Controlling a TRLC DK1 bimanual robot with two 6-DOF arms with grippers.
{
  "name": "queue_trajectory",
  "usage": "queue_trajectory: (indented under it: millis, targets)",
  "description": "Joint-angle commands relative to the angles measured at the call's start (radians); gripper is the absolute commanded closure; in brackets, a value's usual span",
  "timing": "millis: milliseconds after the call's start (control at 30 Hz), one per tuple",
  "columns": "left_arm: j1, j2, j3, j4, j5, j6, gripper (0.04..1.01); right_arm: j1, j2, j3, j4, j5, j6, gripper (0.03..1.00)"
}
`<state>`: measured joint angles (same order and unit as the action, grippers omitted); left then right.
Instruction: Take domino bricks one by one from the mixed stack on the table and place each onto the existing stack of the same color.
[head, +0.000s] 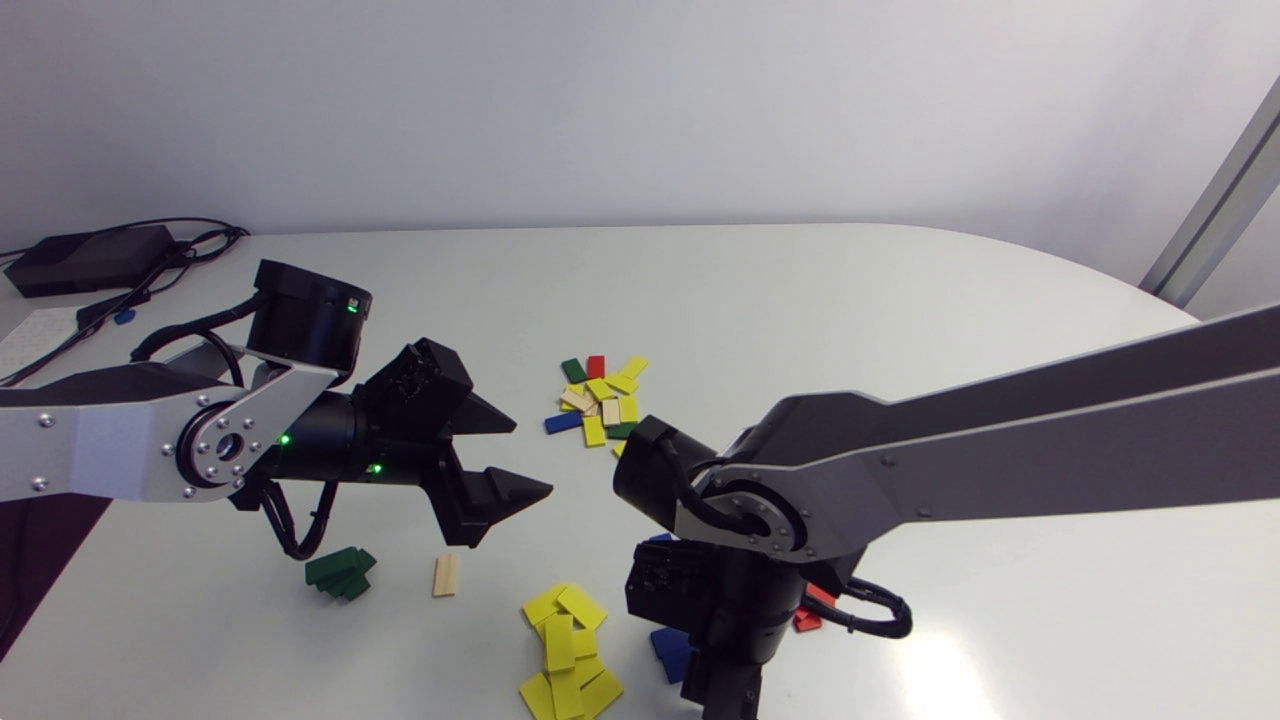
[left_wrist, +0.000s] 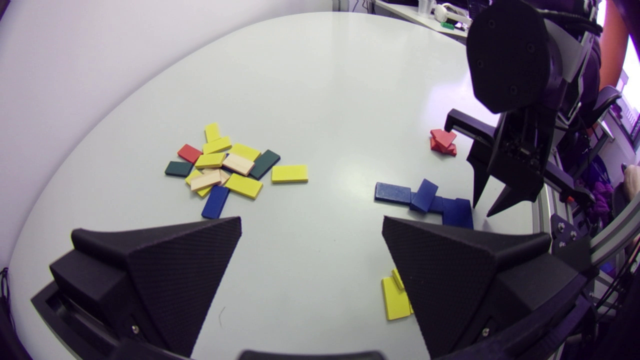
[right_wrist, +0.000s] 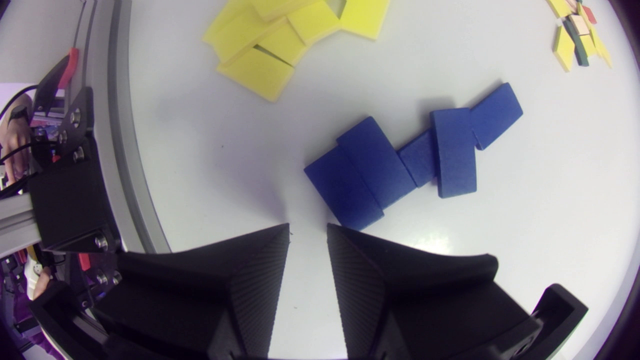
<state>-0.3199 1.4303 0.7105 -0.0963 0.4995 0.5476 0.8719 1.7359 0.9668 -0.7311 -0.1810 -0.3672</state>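
Domino stacks on the bench (head: 800, 300).
Left claw (head: 532, 458) is wide apart and empty; right claw (right_wrist: 308, 227), narrowly apart, is just beside the blue stack (right_wrist: 372, 167) near the front edge; mixed stack (head: 600, 400) lies mid-bench.

Mixed stack (head: 600, 398) mid-table, left jaws apart beside it

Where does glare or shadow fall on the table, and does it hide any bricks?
Head view: one bright glare patch on the table, clear of every brick. Right wrist view: faint sheen beside the blue bricks; soft shadows only. Left wrist view: no glare over the mixed stack.
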Motion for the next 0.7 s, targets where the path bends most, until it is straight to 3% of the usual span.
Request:
queue_trajectory:
  millis: [0,167,267,500,667]
  targets:
    - [0.005,-0.013,-0.016,0.004,0.001,-0.023,0.039,0.01,-0.058,0.009,-0.04,0.009,-0.003,0.736]
    - [-0.005,-0.013,-0.014,0.003,0.001,-0.026,0.039,0.01,-0.096,0.058,-0.06,0.048,0.014,0.73]
    - [-0.008,-0.011,-0.017,0.004,0.001,-0.025,0.039,0.003,-0.065,0.076,-0.033,0.066,0.011,0.646]
    - [-0.007,-0.021,-0.02,-0.002,0.001,-0.025,0.039,-0.048,0.051,0.095,0.076,0.103,-0.052,0.53]
    - [-0.004,-0.022,-0.022,-0.003,0.001,-0.023,0.039,-0.096,0.103,0.122,0.111,0.114,-0.095,0.53]
